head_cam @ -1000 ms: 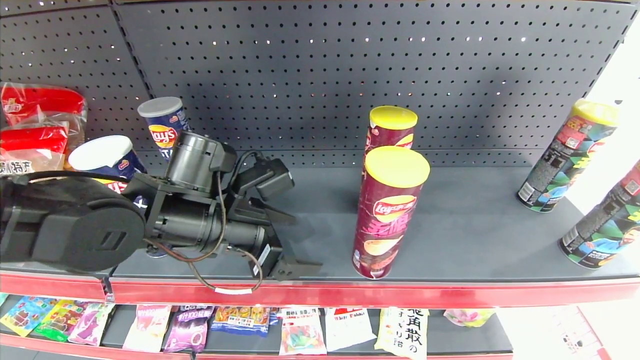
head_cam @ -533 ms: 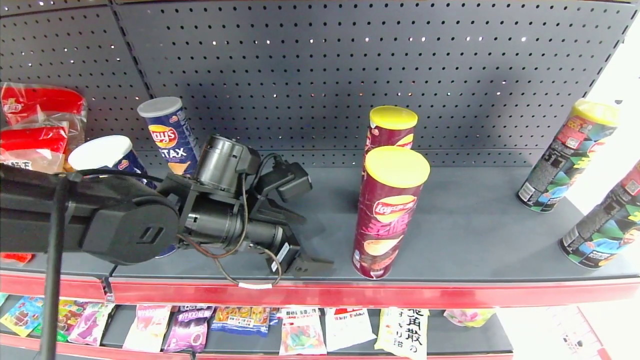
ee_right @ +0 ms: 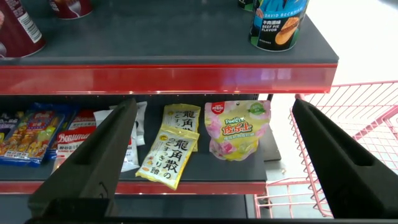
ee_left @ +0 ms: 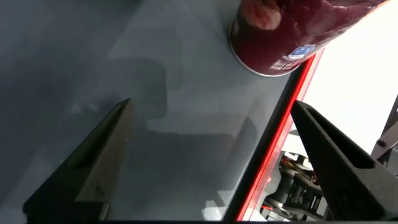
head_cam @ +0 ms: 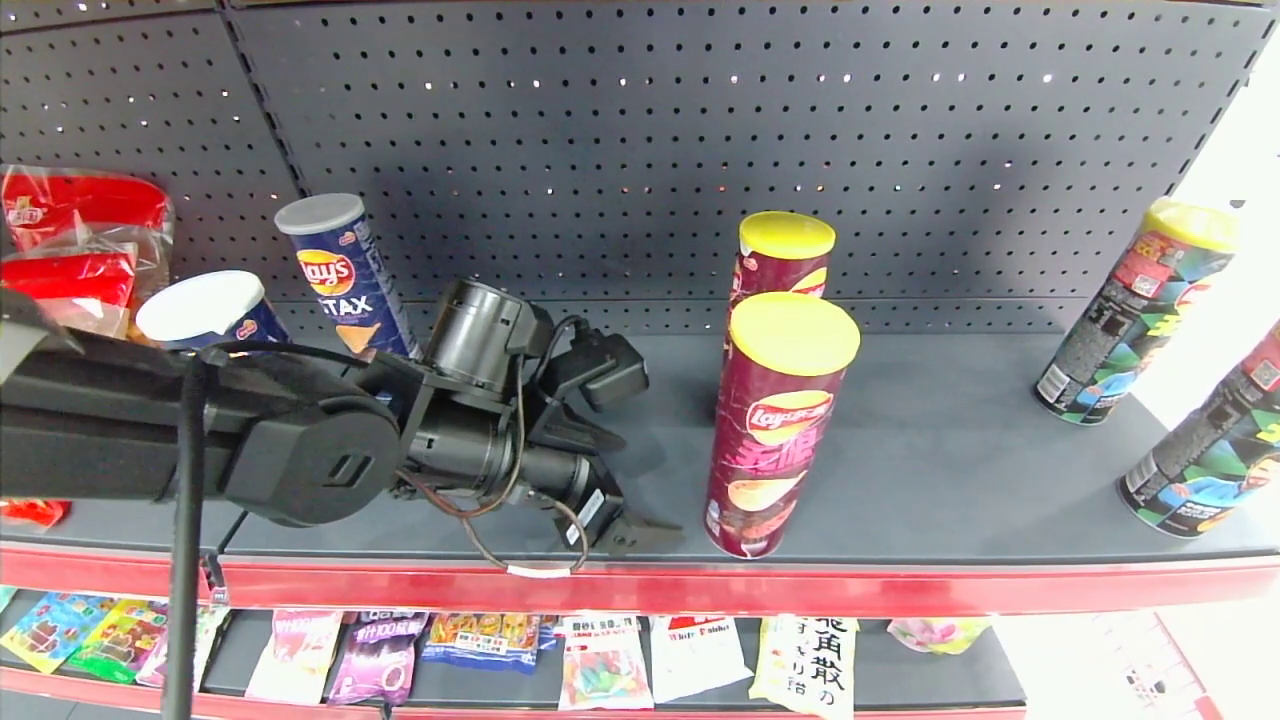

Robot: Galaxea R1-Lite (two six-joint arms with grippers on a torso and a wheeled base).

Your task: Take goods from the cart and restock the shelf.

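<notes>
Far to the left of the front maroon can (head_cam: 775,430), red bags (head_cam: 70,235) sit at the end of the shelf (head_cam: 950,450). Nearer to it stand a white-lidded blue can (head_cam: 205,310) and, behind that one, a grey-lidded blue can (head_cam: 340,265), both upright. The left gripper (head_cam: 650,485) hovers low over the shelf just left of the front maroon can without touching it. The left wrist view shows this gripper (ee_left: 211,106) spread wide with nothing between its fingers, the can's base (ee_left: 273,50) just ahead of it. The front maroon can stands upright near the shelf's red front edge, and a second maroon can (head_cam: 785,250) stands directly behind it. Well to its right are a rear green can (head_cam: 1130,310) and a front green can (head_cam: 1200,450), both upright. Below the front maroon can, snack packets (head_cam: 600,660) lie on the lower shelf (head_cam: 900,680). The right gripper (ee_right: 211,106) is also released and empty, held in front of that lower shelf, with the red cart (ee_right: 354,118) off beyond the shelf's right end.
</notes>
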